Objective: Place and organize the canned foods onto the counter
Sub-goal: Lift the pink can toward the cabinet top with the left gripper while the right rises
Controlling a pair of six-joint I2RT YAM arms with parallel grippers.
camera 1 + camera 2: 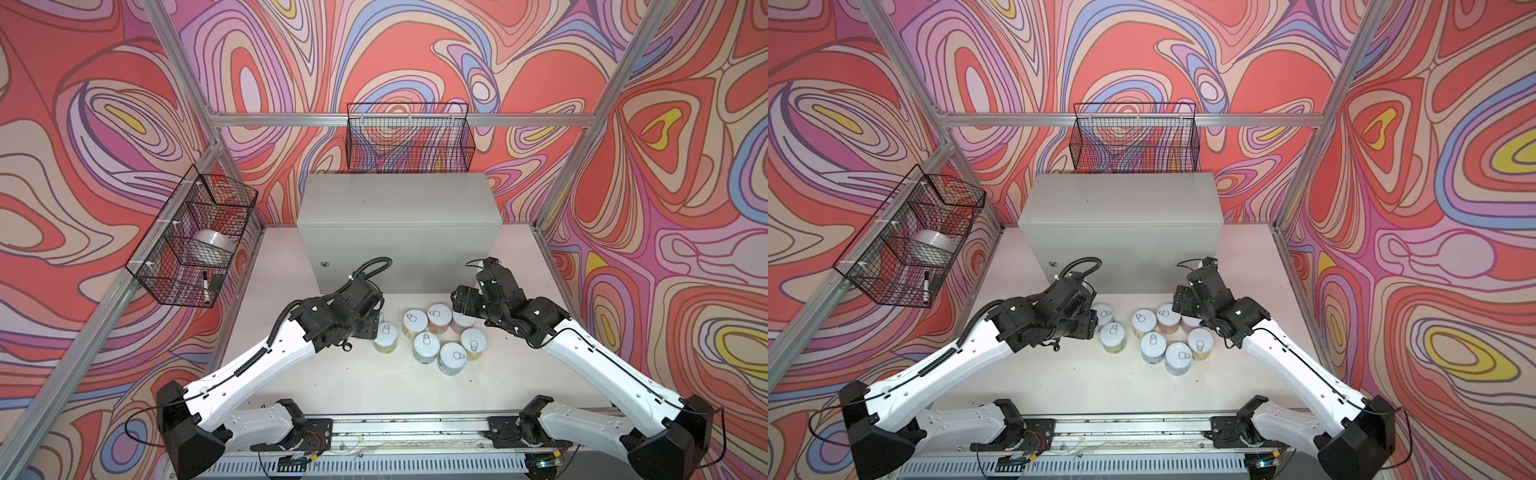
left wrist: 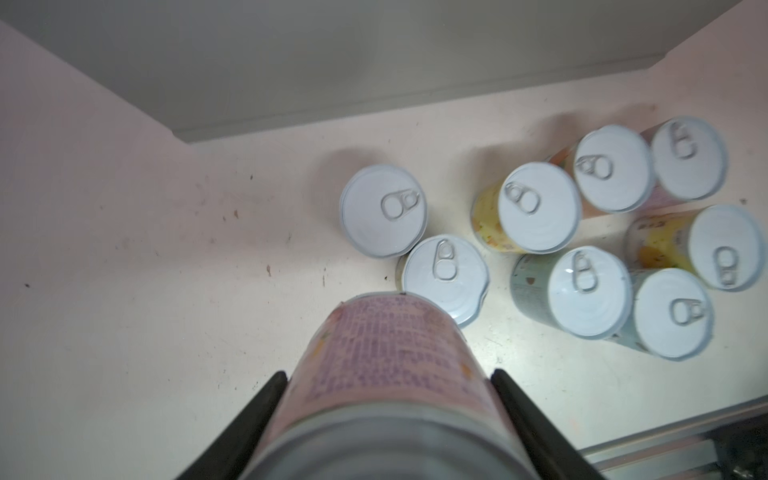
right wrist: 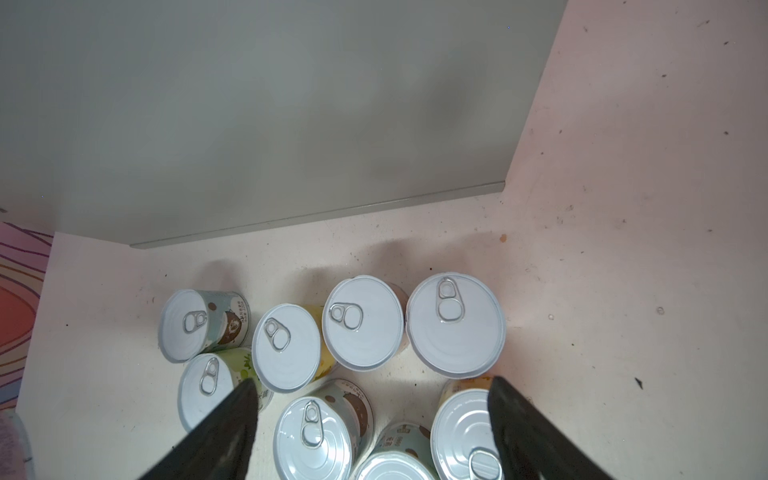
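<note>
Left tool (image 2: 388, 376) clenched on a pink-labelled can (image 2: 374, 340); right tool (image 3: 372, 384) spread wide, grasping nothing.

Eight other cans (image 1: 427, 345) stand upright in a tight cluster on the white worktop (image 1: 332, 382). A narrow strip of worktop separates them from the lower front edge of the grey cabinet (image 1: 399, 195). The held can's far rim overlaps the nearest lid in the left wrist view, and contact cannot be told. The right tool hovers above the cluster's right edge. Bare worktop opens to the left of the cluster and toward the near rail.
</note>
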